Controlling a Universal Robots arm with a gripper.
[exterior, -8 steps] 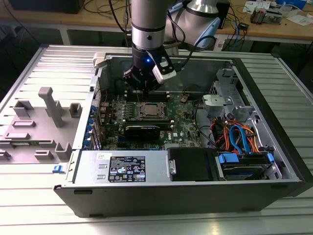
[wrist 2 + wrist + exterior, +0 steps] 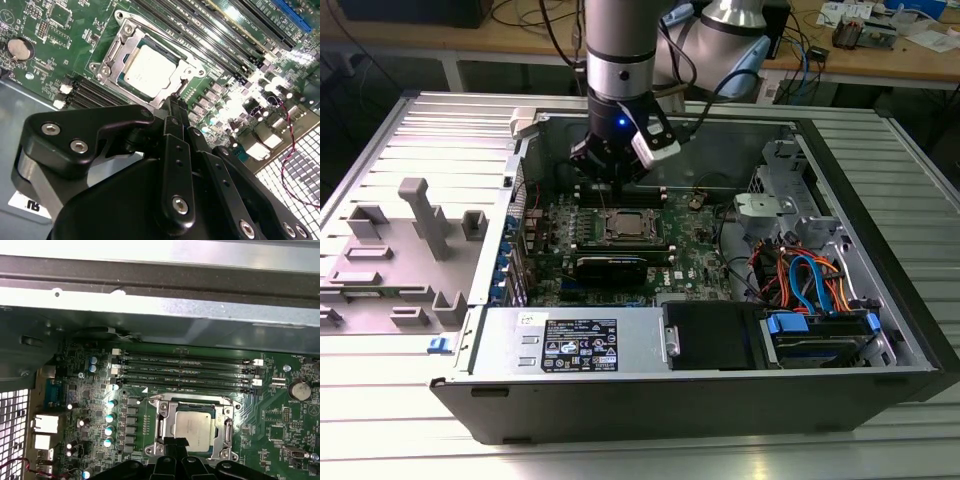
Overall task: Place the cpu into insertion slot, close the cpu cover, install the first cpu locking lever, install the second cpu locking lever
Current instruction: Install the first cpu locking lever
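Green circuit board (image 2: pixel 80 45), silvery square cpu (image 2: pixel 150 70) sitting in metal-rimmed insertion slot (image 2: pixel 111 54), black gripper (image 2: pixel 173 100) hovering beside, fingers (image 2: pixel 175 150) pressing together.

Arm (image 2: pixel 618 45) stood near vertical in the exterior view, its grey tube section pointing straight down. Wrist flange (image 2: pixel 620 100) sat below it with a small blue light (image 2: pixel 622 122) lit. Gripper (image 2: pixel 610 182) was black and pointed downward under the wrist. A white-cased camera block (image 2: pixel 656 146) was mounted on the wrist's side toward the exterior view's right. In the second wrist view the gripper (image 2: pixel 173 99) showed black linkage bars with silver screws, and the fingers (image 2: pixel 176 127) were pressed together into one narrow tip. In the first wrist view the fingertips (image 2: pixel 173 444) met the same way, closed tight.
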